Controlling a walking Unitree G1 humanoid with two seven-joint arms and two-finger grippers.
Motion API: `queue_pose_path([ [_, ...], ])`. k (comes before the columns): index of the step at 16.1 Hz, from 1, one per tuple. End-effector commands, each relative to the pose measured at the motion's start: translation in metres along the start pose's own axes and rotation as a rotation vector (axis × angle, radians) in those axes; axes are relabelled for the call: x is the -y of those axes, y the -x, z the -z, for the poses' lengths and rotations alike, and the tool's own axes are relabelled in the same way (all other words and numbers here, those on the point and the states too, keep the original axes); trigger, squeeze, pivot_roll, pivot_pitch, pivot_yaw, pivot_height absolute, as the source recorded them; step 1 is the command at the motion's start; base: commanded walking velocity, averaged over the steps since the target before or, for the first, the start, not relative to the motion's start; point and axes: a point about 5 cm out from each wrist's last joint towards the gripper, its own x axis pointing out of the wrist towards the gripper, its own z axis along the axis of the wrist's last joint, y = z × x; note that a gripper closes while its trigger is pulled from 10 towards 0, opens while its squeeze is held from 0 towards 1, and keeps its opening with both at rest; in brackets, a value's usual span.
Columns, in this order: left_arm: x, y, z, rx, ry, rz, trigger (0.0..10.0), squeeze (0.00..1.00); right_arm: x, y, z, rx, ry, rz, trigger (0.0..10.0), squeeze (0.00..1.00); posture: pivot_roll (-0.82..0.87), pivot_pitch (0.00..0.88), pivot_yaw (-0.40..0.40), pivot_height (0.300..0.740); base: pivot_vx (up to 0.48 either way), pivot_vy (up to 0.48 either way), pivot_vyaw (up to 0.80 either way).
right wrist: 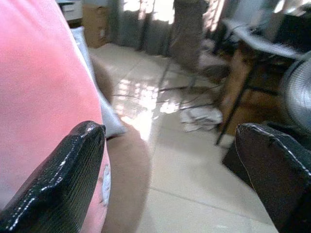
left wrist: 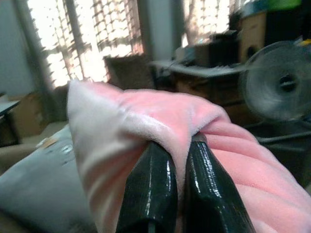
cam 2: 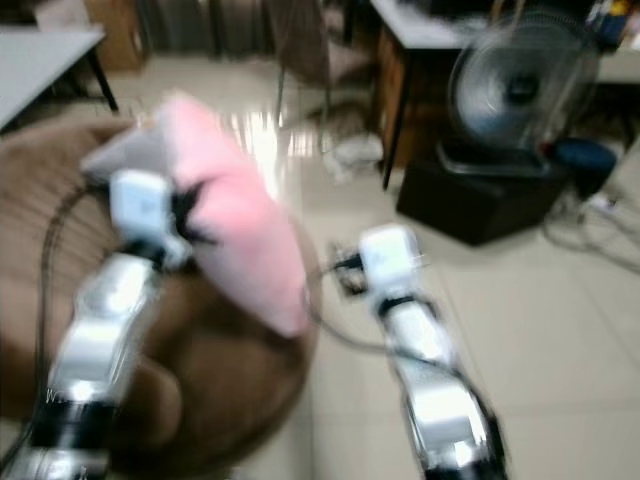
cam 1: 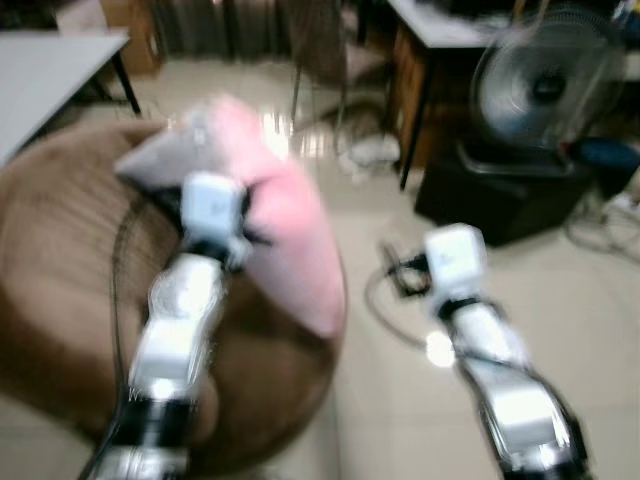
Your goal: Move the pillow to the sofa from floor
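Left pincer (left wrist: 177, 187) pinching pillow (left wrist: 146, 121), right pincer (right wrist: 170, 179) seemingly wide.

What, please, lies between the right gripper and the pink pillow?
Nothing: the right wrist view shows only air between the open right gripper and the pillow beside it, with the tiled floor below.

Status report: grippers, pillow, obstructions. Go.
Left gripper shut on the pink pillow, held over the brown sofa. Right gripper open beside it. Fan stands off right.
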Motion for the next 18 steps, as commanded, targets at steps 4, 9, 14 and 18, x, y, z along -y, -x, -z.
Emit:
queue_pose_path([
  [4,0.021,-0.009,-0.002,-0.02,0.01,0.127,10.0,0.0,0.008,0.004,0.004,-0.015,0.008,0.01,10.0,0.0,-0.07,0.0,0.024,0.74,0.0,0.0,0.0],
  [9,0.036,-0.035,0.013,-0.097,-0.052,0.276,10.0,0.0,0.006,0.005,0.008,-0.038,0.026,-0.013,10.0,0.0,-0.08,0.0,0.038,0.74,0.0,0.0,0.0],
  [14,0.042,-0.051,0.01,-0.09,-0.028,0.246,10.0,0.0,0.007,0.01,0.01,-0.049,0.029,-0.006,10.0,0.0,-0.09,0.013,0.049,0.74,0.0,0.0,0.0],
  [18,0.046,-0.051,0.009,-0.072,0.009,0.234,10.0,0.0,0.006,0.011,0.011,-0.056,0.028,-0.005,10.0,0.0,-0.09,0.019,0.045,0.74,0.0,0.0,0.0],
])
